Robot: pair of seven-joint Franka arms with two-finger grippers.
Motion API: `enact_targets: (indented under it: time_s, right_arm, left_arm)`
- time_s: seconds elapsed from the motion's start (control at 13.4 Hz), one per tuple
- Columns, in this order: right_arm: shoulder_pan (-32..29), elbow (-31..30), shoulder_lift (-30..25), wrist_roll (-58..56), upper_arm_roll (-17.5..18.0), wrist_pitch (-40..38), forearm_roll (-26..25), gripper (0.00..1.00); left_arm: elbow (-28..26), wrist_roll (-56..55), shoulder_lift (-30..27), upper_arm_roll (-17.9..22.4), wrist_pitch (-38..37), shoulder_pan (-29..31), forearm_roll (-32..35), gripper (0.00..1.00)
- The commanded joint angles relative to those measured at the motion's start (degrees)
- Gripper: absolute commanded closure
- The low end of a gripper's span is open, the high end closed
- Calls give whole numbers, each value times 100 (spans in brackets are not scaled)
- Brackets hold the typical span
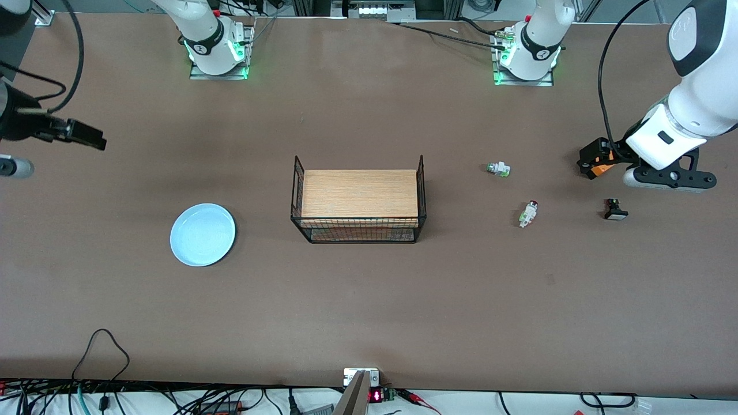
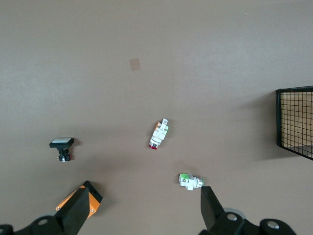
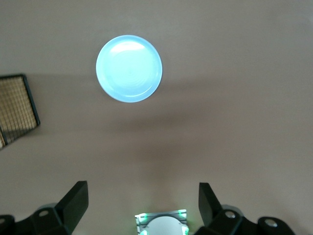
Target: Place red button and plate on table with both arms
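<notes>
Brown matte table (image 1: 369, 311) is spreading under everything you are watching, and both task items are lying on it with nothing gripping them. Your light-blue plate (image 1: 202, 234) is sitting flat toward the right arm's end of the table, well apart from the wood-topped wire rack (image 1: 358, 199) at the middle and slightly nearer the front camera than the rack. Your red button (image 1: 527, 214) is lying on its side toward the left arm's end, between the rack and the black switch (image 1: 614, 210), with its dark red cap pointing away from the front camera. The green-headed switch (image 1: 499, 169) is resting near it, farther from the front camera. You are holding the left gripper (image 2: 144, 208) up in the air over bare table at the left arm's end, near the black switch, with its fingers (image 2: 78, 208) spread wide and nothing between them. You are moving the right gripper (image 3: 142, 203) high over the table at the right arm's end, above the strip between its own base and the plate, fingers (image 3: 73, 200) likewise spread wide and carrying nothing. Only the left arm is waiting off the work.
</notes>
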Motion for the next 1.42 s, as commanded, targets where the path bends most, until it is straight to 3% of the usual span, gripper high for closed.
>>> enact_targets:
  time_s: [0.0, 0.37, 0.75, 1.34]
  right_arm:
    - [-17, -886, -723, -343, 12, 300, 61, 0]
    - [114, -1117, -935, -324, 12, 457, 44, 0]
    - [18, -714, -584, -360, -23, 406, 35, 0]
    - [9, -704, -566, -255, -32, 766, -26, 0]
  left_arm:
    - [206, -8, 99, -11, -16, 21, -70, 0]
    - [215, 1, 134, -3, -16, 30, -70, 0]
    - [224, 1, 143, -3, 1, 30, -70, 0]
    - [224, 1, 152, -11, 1, 21, -70, 0]
